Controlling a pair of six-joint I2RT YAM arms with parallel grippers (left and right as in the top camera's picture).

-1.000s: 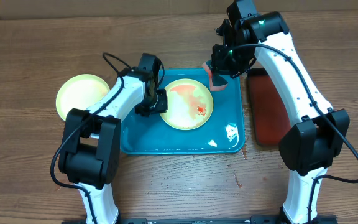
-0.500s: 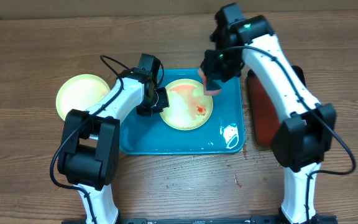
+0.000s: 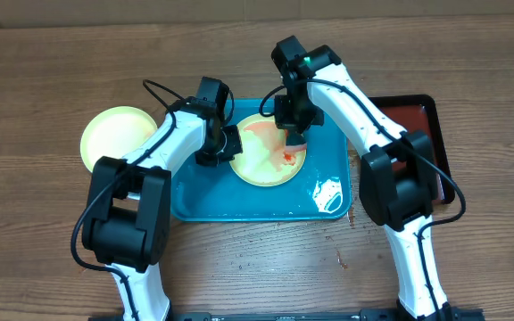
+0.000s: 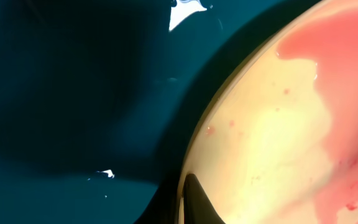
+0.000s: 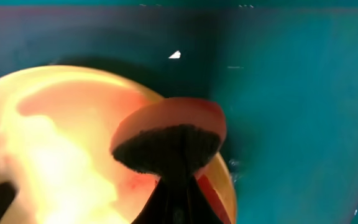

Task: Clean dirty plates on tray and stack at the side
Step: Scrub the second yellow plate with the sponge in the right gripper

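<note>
Black fingers of the right claw (image 5: 176,180) are closed tight on a pink-red sponge (image 5: 166,140), its dark scrub face turned toward the wrist camera. The sponge sits low over the right part of a yellow-green plate (image 3: 269,153), above a streak of red sauce (image 3: 286,157); whether it touches the plate I cannot tell. The left claw (image 3: 227,147) is at the plate's left rim. One finger (image 4: 194,199) lies on each side of the rim, and the claw grips it. Pink smears cover much of the plate's cream centre. The plate lies in the upper middle of the teal tray (image 3: 203,201). A second plate (image 3: 114,138), yellow-green with no smears showing, rests on the wooden tabletop (image 3: 61,71) just left of the tray. A black-rimmed tray (image 3: 426,134) with a dark red inside lies to the right.
</note>
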